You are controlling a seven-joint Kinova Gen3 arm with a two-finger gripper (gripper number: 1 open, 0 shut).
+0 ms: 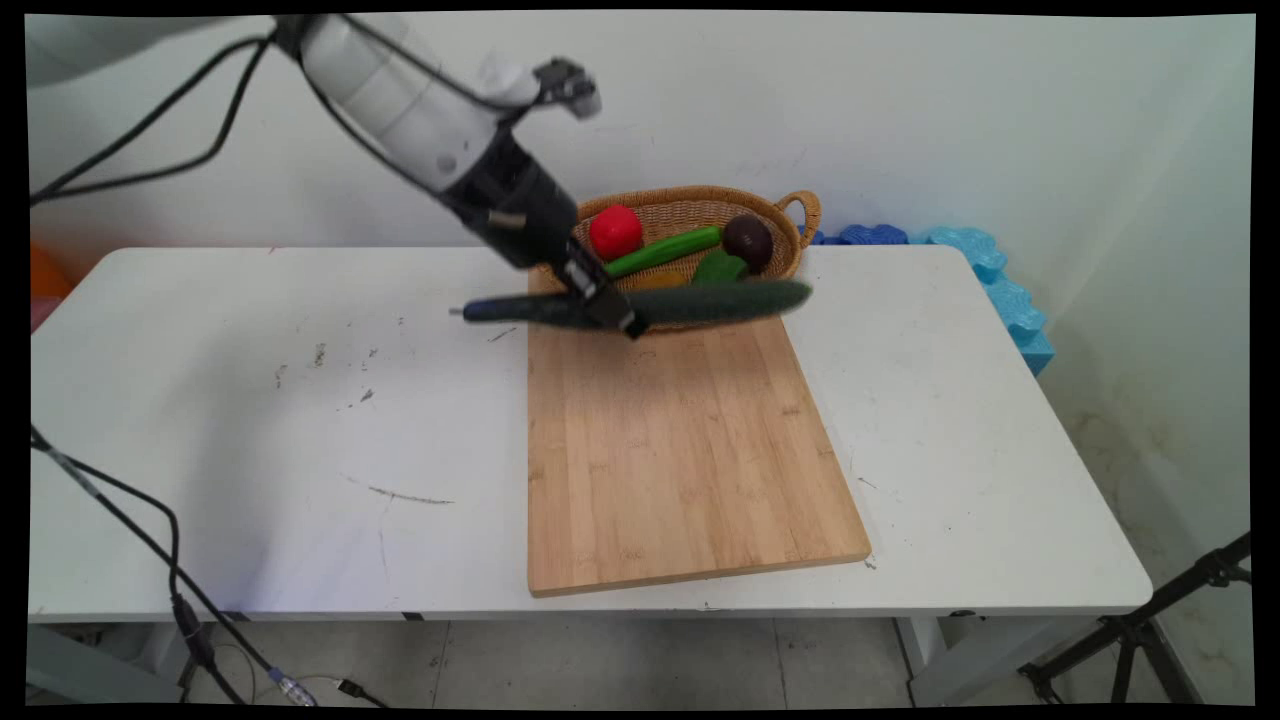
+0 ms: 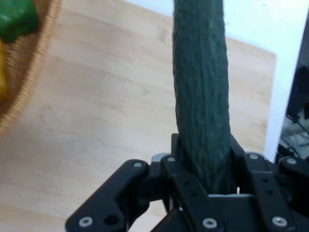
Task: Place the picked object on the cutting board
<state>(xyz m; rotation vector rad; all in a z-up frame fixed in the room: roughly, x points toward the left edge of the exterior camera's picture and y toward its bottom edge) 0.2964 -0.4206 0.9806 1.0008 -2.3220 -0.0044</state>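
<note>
I see a white worktop filling most of the frame, with a pale wall behind it. A long wooden cutting board lies on it, running from the centre toward the lower right. At the board's far end, in the upper middle of the frame, sits a woven basket holding a red tomato, a light green cucumber, a green pepper and a dark round fruit. Blue foam pieces lie past the worktop's upper right corner. My arm reaches in from the upper left. Its claw is pinching a long dark green cucumber, which is held level in the air above the board's far end, just in front of the basket. In the hand view, the cucumber runs straight up from between the claw.
</note>
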